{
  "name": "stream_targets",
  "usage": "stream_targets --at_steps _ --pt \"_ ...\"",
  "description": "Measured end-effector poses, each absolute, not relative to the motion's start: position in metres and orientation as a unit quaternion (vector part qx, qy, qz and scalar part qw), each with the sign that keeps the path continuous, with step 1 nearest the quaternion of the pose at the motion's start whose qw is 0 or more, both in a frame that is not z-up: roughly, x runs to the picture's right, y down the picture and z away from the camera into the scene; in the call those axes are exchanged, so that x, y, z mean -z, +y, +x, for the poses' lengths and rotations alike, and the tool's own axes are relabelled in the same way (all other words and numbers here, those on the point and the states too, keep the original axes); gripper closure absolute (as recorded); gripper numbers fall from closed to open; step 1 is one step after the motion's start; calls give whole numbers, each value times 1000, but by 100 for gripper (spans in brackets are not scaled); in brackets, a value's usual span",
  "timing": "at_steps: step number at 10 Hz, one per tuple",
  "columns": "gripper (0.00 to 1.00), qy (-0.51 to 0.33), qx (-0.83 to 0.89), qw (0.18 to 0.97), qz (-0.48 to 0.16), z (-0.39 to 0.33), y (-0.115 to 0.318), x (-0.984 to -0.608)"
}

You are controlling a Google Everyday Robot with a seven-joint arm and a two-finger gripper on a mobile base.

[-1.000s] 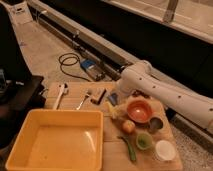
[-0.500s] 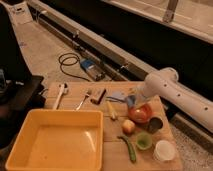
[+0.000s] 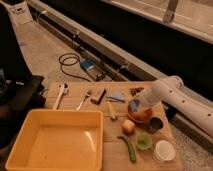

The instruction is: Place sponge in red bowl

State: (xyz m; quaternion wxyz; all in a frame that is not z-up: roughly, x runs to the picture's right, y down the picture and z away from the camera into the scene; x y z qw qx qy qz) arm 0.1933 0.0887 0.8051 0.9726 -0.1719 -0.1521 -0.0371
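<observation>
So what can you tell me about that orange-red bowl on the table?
The red bowl is a round, shallow, plain orange-red dish that looks like plastic. It sits upright on the wooden table, towards its right side. A pale round fruit lies just in front of it and a dark cup stands to its right. The white arm reaches over it, and the gripper hangs at its rim with the blue-grey sponge, hiding part of the bowl.

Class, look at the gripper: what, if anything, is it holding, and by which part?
The gripper is over the red bowl with the blue-grey sponge at its tip; the exact grip, if any, cannot be told.
</observation>
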Motion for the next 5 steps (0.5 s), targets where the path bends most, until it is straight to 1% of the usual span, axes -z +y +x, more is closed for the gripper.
stream_targets --at_steps 5 --pt "38 -152 37 973 -172 193 89 -805"
